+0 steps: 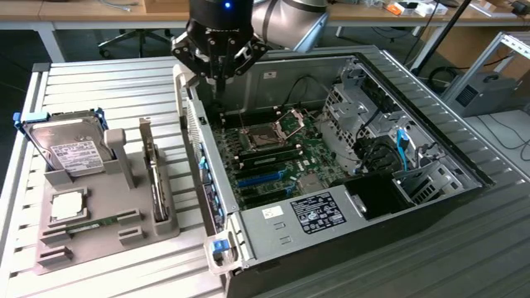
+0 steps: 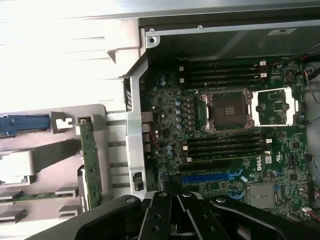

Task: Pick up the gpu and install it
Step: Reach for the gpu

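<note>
Item: gripper (image 1: 220, 84) (image 2: 172, 200), black, on UR arm. Fingers pressed together, closed on itself, gripping no part. Pos.: hangs pointing down over the far corner of the open PC case (image 1: 248, 242), just inside the case's side wall on the exterior view's left. Below it: motherboard (image 1: 286, 158) (image 2: 240, 150), green. CPU socket (image 1: 263, 133) (image 2: 227, 110) sits with its metal load plate flipped open beside it. Black memory slots (image 2: 225, 145) run on both sides of the socket. Blue slot (image 1: 263, 179) (image 2: 207, 177) lies on the board, nearer the power supply. Power supply (image 1: 319, 211), silver, black and white label, sits at the case's near end. Outside the case, on the exterior view's left: grey holder (image 1: 108, 248) with several compartments, just beside the case wall. Gpu (image 1: 153, 180) (image 2: 91, 160) stands on its long edge in the holder's slot nearest the case, upright, apart from the gripper and untouched, not yet installed. Also in holder: hard drive (image 1: 71, 149), silver, white label, blue frame, upright at the far corner; CPU chip (image 1: 66, 205), flat in its recess; memory stick (image 1: 99, 222), green, narrow, lying low in its groove. Support: white slatted table (image 1: 108, 87) under holder and case.
</note>
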Available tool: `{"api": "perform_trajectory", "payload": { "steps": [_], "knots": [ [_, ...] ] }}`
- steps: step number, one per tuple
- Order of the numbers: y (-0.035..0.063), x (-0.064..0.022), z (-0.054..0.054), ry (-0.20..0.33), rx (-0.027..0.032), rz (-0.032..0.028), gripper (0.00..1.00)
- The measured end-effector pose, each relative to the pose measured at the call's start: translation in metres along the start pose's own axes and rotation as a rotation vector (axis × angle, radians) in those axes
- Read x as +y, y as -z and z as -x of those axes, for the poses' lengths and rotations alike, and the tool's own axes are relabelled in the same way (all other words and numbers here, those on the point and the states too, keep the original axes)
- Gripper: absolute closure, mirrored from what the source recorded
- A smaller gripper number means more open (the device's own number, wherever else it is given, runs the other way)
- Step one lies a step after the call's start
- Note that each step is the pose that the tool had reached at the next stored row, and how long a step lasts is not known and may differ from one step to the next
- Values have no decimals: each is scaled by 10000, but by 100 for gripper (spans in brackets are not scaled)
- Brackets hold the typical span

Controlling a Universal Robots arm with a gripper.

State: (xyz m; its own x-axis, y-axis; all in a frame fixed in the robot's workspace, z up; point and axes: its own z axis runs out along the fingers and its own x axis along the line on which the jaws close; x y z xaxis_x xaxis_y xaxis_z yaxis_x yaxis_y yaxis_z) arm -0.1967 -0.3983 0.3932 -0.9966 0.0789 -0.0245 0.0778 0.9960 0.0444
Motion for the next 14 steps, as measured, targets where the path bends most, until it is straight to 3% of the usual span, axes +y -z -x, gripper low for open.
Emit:
{"api": "perform_trajectory", "payload": {
  "steps": [14],
  "knots": [
    [10,-4,-452,-111,-4,-3,89]
  ]
}}
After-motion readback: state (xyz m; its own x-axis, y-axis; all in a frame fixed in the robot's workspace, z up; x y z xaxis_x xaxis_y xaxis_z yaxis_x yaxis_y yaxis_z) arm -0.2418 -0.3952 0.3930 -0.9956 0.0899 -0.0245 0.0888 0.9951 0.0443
